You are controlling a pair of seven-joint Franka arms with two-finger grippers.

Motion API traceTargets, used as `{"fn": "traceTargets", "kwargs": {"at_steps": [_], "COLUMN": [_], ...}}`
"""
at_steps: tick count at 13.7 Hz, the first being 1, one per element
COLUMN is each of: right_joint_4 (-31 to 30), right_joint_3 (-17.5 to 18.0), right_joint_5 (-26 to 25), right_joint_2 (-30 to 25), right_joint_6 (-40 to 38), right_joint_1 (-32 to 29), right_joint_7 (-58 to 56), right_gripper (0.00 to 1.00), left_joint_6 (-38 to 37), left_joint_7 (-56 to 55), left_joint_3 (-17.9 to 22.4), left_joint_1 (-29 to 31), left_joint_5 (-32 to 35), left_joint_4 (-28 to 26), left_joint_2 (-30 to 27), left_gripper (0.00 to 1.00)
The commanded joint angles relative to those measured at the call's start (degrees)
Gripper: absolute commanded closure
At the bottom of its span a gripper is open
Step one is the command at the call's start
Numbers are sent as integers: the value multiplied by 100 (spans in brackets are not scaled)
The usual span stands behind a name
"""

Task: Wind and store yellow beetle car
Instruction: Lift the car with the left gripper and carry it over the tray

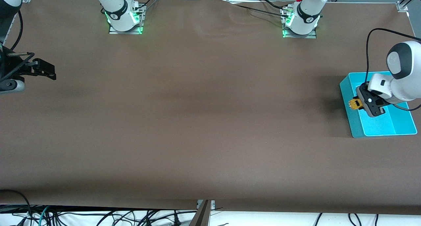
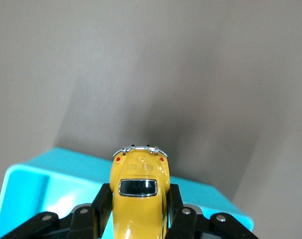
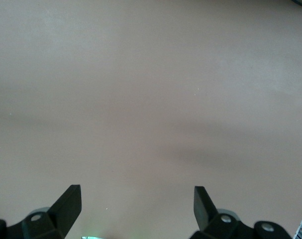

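The yellow beetle car [image 1: 355,104] is held in my left gripper [image 1: 358,104], which is shut on it, over the wall of a turquoise bin [image 1: 381,127] at the left arm's end of the table. In the left wrist view the car [image 2: 140,194] sits between the black fingers [image 2: 102,205], its chrome bumper pointing away from the wrist, with the bin's rim [image 2: 36,172] below it. My right gripper [image 1: 46,71] is open and empty, held above the table at the right arm's end; in the right wrist view [image 3: 137,199] only bare brown table shows between its fingertips.
The brown table surface [image 1: 197,120] stretches between the two arms. The two arm bases [image 1: 125,17] stand along the edge farthest from the front camera. Cables hang beneath the table's edge nearest the front camera [image 1: 98,216].
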Motion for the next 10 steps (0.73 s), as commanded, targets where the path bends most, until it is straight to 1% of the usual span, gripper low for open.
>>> {"fn": "traceTargets", "kwargs": {"at_steps": [1, 5, 7, 9, 10], "right_joint_4": [-66, -66, -66, -66, -66], "right_joint_3": [1, -7, 10, 19, 19], "right_joint_5": [-49, -31, -23, -23, -31], "right_joint_2": [-94, -94, -94, -94, -94], "right_joint_6": [-25, -25, -25, -25, -16], "right_joint_1": [-16, -16, 1, 10, 10], "right_joint_7": [73, 195, 372, 355, 337], "right_gripper": [0, 0, 0, 0, 0], "left_joint_6": [43, 210, 184, 210, 263], "left_joint_7": [394, 1086, 1142, 1098, 1072], "left_joint_3": [-56, -56, -56, -56, -56], "left_joint_1": [353, 854, 1004, 1188, 1293], "left_joint_5": [116, 185, 387, 738, 792], "left_joint_4": [-79, -97, -132, -229, -316], "left_joint_2": [-23, 179, 276, 399, 478], "left_gripper": [100, 100, 100, 100, 100]}}
